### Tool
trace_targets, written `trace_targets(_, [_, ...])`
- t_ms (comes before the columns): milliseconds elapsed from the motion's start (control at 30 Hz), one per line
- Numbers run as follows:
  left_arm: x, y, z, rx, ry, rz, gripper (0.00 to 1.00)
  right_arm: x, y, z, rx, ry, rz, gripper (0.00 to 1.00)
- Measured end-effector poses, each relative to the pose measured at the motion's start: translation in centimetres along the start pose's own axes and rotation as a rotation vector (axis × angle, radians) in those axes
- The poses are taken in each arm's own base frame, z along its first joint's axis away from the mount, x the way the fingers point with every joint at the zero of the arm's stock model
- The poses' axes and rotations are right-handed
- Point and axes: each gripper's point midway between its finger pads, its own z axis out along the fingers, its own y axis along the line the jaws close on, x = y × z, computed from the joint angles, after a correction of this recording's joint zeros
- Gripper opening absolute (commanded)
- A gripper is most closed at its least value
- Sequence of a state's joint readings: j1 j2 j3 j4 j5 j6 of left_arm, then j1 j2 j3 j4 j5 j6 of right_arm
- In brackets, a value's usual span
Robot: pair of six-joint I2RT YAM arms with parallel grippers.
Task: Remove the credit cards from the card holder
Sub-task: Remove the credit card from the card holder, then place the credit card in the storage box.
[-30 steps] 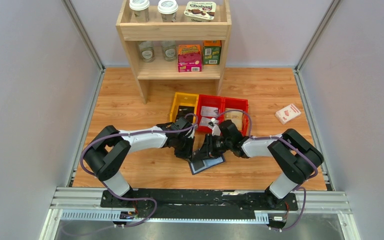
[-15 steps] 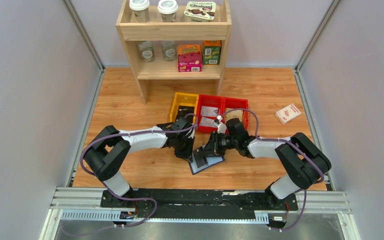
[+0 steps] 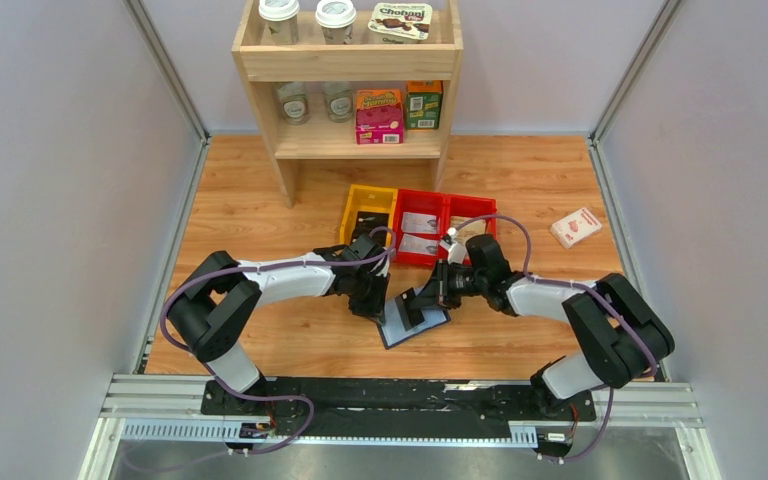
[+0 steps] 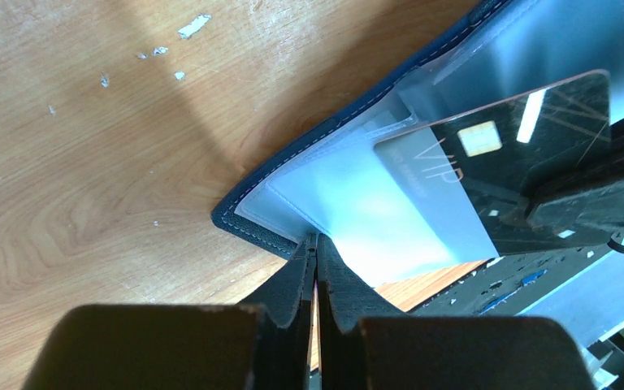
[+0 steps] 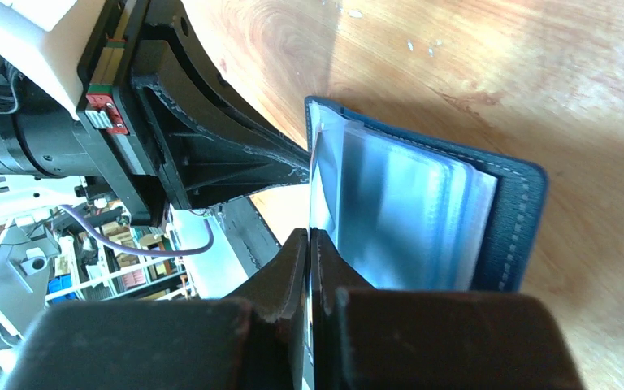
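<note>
The left arm (image 3: 290, 278) is reaching from its base at the near left, with the elbow folded back and the forearm lying low across the table (image 3: 260, 210) toward the centre. The left jaws are pinching shut on an edge of the card holder (image 4: 349, 203) close to one corner. The holder is lying open on the table between the two arms, just in front of the red bins (image 3: 445, 195), with its clear sleeves facing up. The right arm (image 3: 545, 295) is mirroring this pose from the near right, with the forearm pointing left at the holder. The right jaws are clamping shut on one black credit card (image 4: 520, 130). One end of the card is sticking out above the clear plastic of the sleeves, and the other end is sitting in the jaws. Compared with one second ago, the right wrist and elbow are sitting farther to the right, and the right jaws are standing farther from the left jaws. The left arm and the holder are keeping the same position.
</note>
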State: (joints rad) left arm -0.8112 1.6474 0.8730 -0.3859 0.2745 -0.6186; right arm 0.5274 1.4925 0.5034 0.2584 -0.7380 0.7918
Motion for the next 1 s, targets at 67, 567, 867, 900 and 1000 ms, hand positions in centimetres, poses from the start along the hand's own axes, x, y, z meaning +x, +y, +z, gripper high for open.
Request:
trace_targets(67, [0.0,0.0,0.0,0.000,0.000,0.000,0.07,-0.1,-0.2,-0.4,0.011,-0.005,0.001,0.00])
trace_targets(567, [-2.8,-0.6,-4.3,-0.021,-0.196,0.097,0.60,-0.4,-0.1,-4.8,0.148,-0.051,-0.146,0.01])
trace_targets(867, [-5.8,-4.7,-14.2,0.151,-0.503,0.254,0.78,-1.9,7.1,-8.5,0.018,-0.126,-0.454,0.01])
trace_targets(900, [-5.8,-5.2,-15.1,0.176,-0.528,0.278,0.78,-1.9,8.1,-8.9,-0.010,-0.127,-0.490,0.01])
trace_targets(1000, [-5.8,-6.7,-17.4,0.256,-0.582,0.351,0.77,-1.5,10.1,-9.7,-0.076,-0.124,-0.564,0.01])
